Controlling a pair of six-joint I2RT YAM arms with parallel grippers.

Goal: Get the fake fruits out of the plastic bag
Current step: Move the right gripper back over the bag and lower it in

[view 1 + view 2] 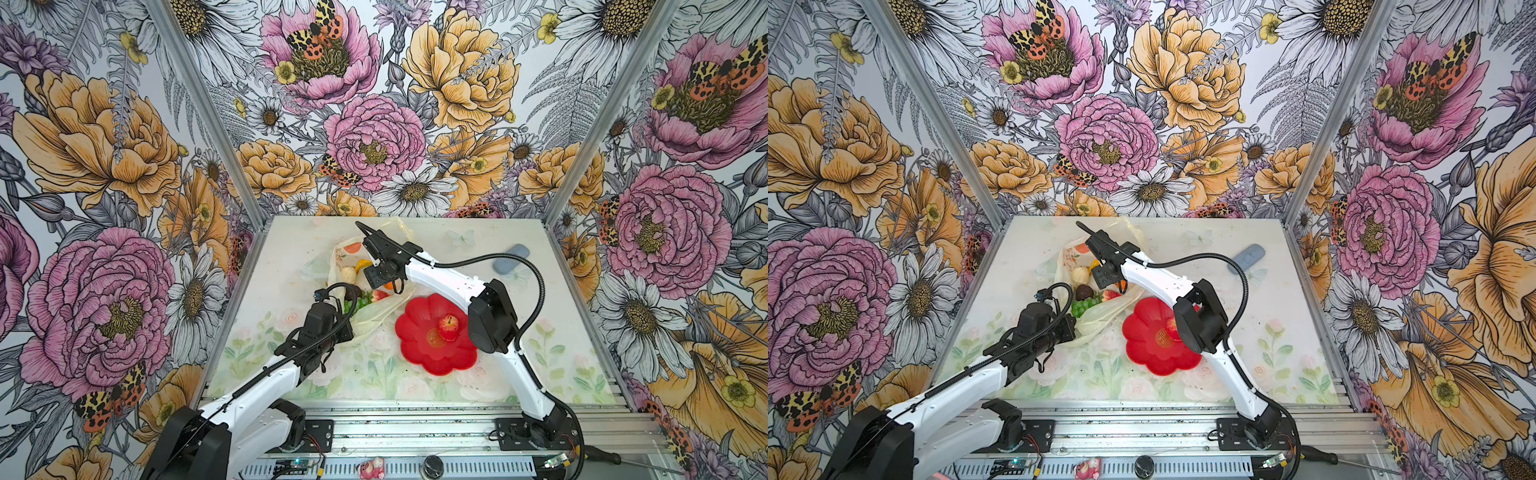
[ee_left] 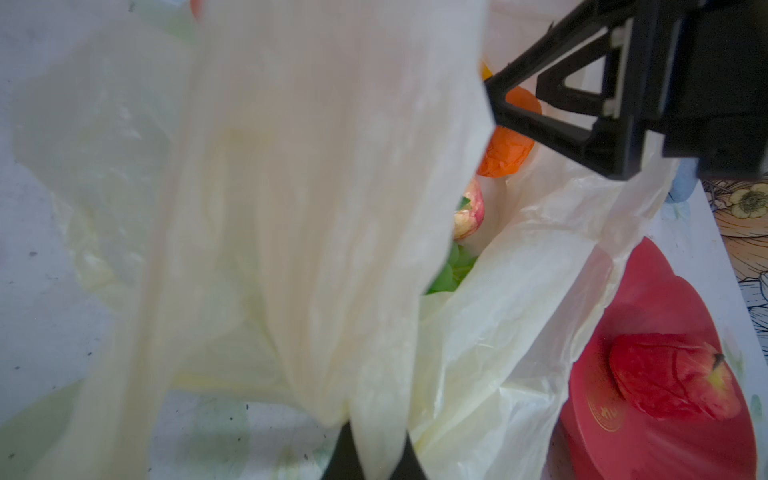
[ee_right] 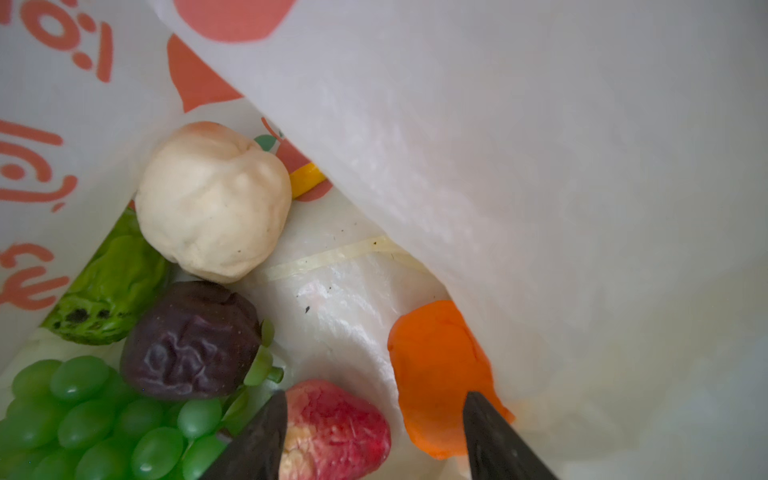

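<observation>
Barely begun: red apple [image 1: 448, 326] on red flower-shaped plate [image 1: 415, 361], right of centre. Yet inside cream crinkly plastic bag [image 1: 374, 316], mid-frame: pale pear [image 3: 214, 199], dark mangosteen [image 3: 191, 340], green grapes [image 3: 83, 411], orange [image 3: 440, 374]. Jaws: left gripper [image 2: 376, 457] pinches bag; right gripper [image 3: 374, 401] open inside.

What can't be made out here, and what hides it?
- Banana: right wrist view, only a yellow tip; the bag fold covers the rest.
- Orange: same view, partly under that fold.
- Apple: in a top view, partly behind the right arm.
- Left gripper: left wrist view, cut off by the edge.
</observation>
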